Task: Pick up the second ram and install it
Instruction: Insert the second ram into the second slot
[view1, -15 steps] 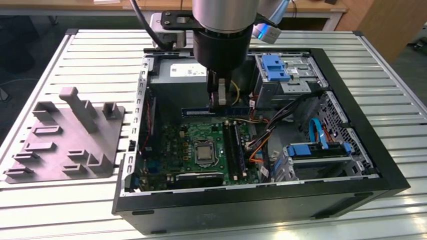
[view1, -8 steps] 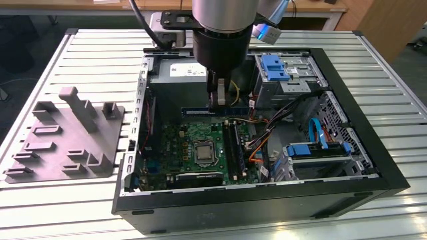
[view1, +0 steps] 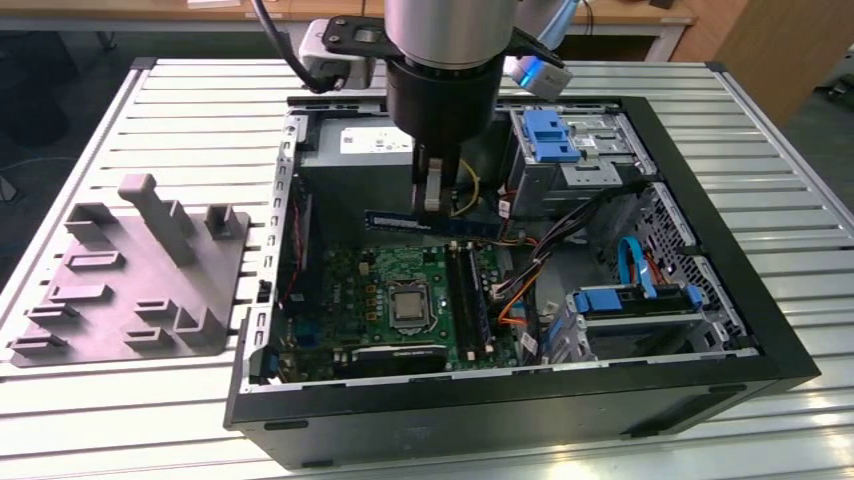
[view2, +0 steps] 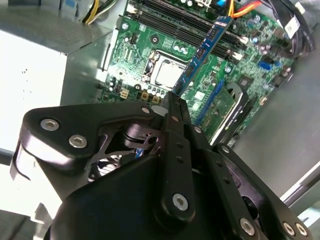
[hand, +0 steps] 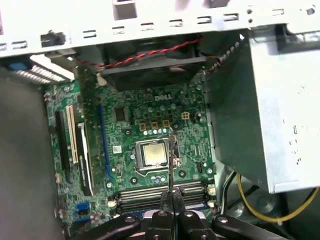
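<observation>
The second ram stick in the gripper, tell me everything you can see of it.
The second ram is a long, narrow, flat blue circuit-board stick with a row of black chips. The gripper is shut on it near its middle and holds it level in the air inside the open computer case, above the green motherboard. It lies crosswise to the black socket rails and is not seated in any of them. Nothing else touches it.

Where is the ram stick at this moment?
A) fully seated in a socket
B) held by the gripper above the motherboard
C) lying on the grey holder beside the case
B: the gripper clamps the second ram in the air over the motherboard.
</observation>
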